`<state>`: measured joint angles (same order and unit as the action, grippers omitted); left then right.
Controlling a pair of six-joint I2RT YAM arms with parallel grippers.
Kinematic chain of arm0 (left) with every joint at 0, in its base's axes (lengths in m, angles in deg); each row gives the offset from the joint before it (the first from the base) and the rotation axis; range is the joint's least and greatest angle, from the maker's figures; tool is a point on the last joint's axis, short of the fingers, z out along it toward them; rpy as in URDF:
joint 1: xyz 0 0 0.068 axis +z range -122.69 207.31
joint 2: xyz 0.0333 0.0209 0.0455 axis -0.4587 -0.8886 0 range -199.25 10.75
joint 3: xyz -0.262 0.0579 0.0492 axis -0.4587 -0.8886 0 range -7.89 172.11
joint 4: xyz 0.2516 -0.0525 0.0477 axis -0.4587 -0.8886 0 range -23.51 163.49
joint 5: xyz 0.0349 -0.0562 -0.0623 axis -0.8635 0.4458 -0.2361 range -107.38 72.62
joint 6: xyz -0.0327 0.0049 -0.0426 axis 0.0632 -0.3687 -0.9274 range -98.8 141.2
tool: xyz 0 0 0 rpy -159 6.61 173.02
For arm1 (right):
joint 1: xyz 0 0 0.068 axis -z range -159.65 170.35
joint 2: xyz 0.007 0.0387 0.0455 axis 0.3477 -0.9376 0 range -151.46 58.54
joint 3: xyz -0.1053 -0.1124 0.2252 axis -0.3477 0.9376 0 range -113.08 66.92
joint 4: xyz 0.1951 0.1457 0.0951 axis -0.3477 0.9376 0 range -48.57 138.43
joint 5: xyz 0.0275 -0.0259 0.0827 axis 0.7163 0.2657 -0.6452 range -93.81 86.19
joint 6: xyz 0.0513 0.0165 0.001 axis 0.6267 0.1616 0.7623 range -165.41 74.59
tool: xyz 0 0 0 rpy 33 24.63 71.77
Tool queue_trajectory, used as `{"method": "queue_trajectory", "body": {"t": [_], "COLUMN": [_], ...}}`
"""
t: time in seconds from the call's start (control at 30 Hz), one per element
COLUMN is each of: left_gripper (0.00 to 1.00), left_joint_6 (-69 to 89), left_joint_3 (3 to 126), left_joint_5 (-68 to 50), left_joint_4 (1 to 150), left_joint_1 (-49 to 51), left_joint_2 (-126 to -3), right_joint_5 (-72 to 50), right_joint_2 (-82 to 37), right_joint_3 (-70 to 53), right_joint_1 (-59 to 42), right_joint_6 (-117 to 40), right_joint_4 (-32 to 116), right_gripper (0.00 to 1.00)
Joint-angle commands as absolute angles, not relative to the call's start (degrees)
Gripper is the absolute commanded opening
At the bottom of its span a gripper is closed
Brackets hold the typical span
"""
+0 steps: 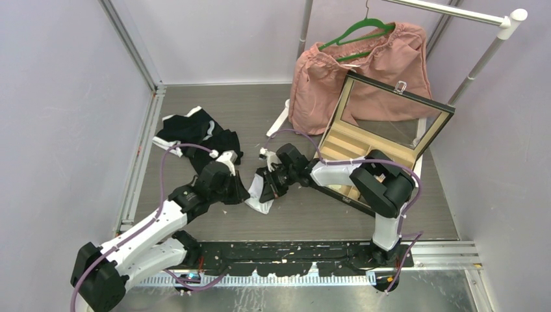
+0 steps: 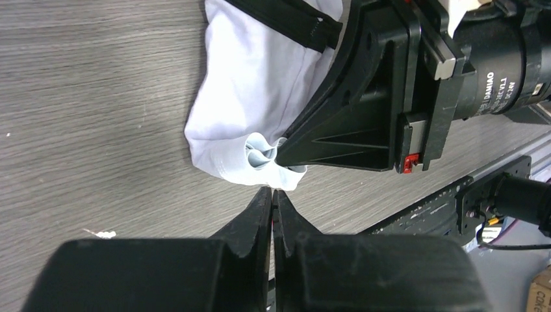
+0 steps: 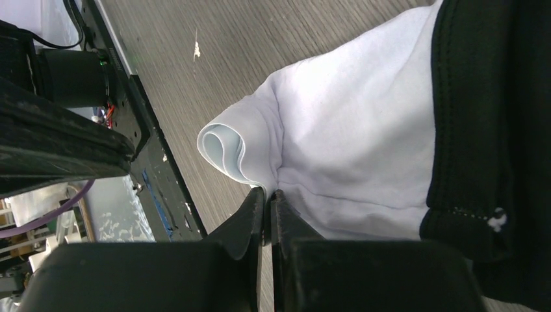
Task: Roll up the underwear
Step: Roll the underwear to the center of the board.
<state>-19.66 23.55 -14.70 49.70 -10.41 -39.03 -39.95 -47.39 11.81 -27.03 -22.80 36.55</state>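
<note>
The underwear [image 1: 260,200] [image 2: 247,84] [image 3: 351,130], white with a black band [image 3: 481,117], lies mid-table between both arms, its near edge curled into a small roll [image 3: 224,146]. My right gripper [image 1: 269,185] [image 3: 267,191] is shut, with that rolled white edge pinched at its tips; the left wrist view shows its tip [image 2: 281,156] in the folds. My left gripper [image 1: 243,190] [image 2: 273,190] is shut, its tips just at the cloth's near edge with no cloth seen between them. More underwear, mainly black [image 1: 198,136], lies piled at the back left.
A pink garment [image 1: 325,84] on a green hanger [image 1: 357,29] hangs at the back right from a white rack [image 1: 481,65]. An open box with compartments [image 1: 383,140] stands on the right, under my right arm. A black rail [image 1: 292,257] runs along the near edge.
</note>
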Motion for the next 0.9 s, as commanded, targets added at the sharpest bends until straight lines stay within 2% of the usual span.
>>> {"method": "queue_trajectory", "body": {"t": [0.0, 0.1, 0.87], "left_gripper": [0.03, 0.01, 0.01], "left_joint_6": [-17.89, -17.62, -17.21], "left_joint_3": [23.02, 22.55, 22.87], "left_joint_5": [-10.61, -9.75, -9.47], "left_joint_4": [54.59, 55.81, 64.29], "left_joint_1": [-10.24, -10.32, -10.49], "left_joint_2": [-40.4, -41.15, -53.5], "right_joint_5": [-37.67, -37.13, -37.27], "right_joint_2": [-48.76, -49.39, -50.24], "right_joint_3": [9.77, 9.53, 9.29], "right_joint_1": [-26.71, -26.43, -25.35], "right_joint_6": [-22.89, -22.74, -22.12], "right_joint_4": [37.89, 38.39, 39.15], "right_gripper": [0.03, 0.03, 0.05]}}
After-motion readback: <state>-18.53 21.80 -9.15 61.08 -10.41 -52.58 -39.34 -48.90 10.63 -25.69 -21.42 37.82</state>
